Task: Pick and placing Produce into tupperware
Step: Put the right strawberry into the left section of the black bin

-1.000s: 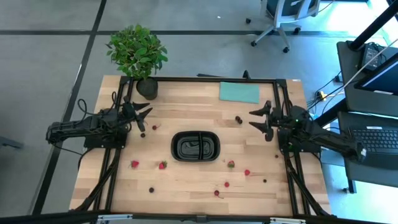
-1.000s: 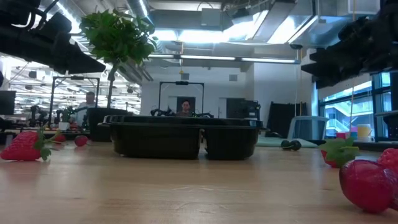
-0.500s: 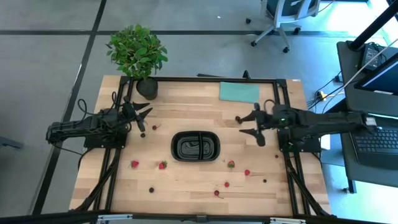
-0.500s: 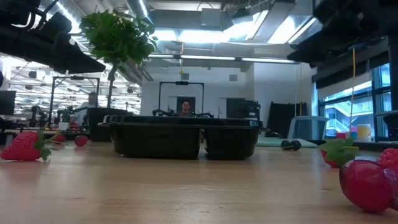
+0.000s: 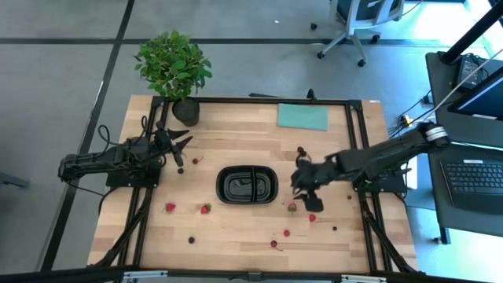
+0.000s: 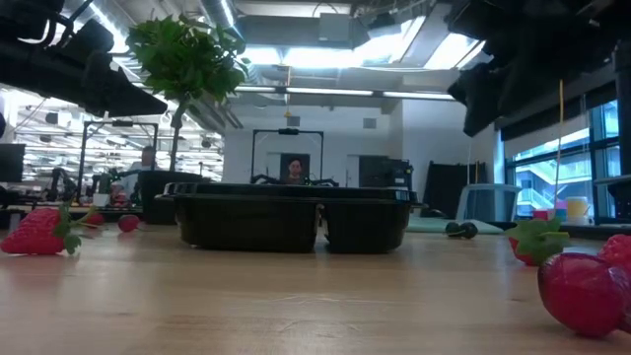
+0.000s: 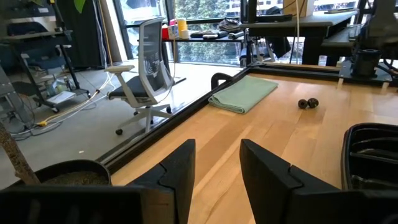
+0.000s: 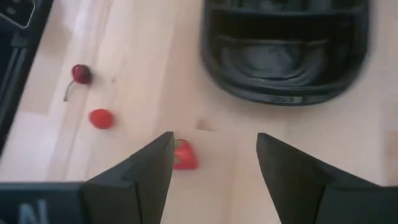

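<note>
The right end effector has swung in from the tabletop's edge, fingers spread, apparently above a strawberry beside the empty tupperware; pickup looks imminent.

Black tupperware; red strawberries; teal cloth; berries prob. dark.

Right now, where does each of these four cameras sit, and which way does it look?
High: overhead, looking down on the table, both arms, the tray.
Low: table level, facing the tray and room; arms overhead.
Left wrist: past open left gripper toward the teal cloth.
Right wrist: past open right gripper onto a strawberry.
All four show the tray.
</note>
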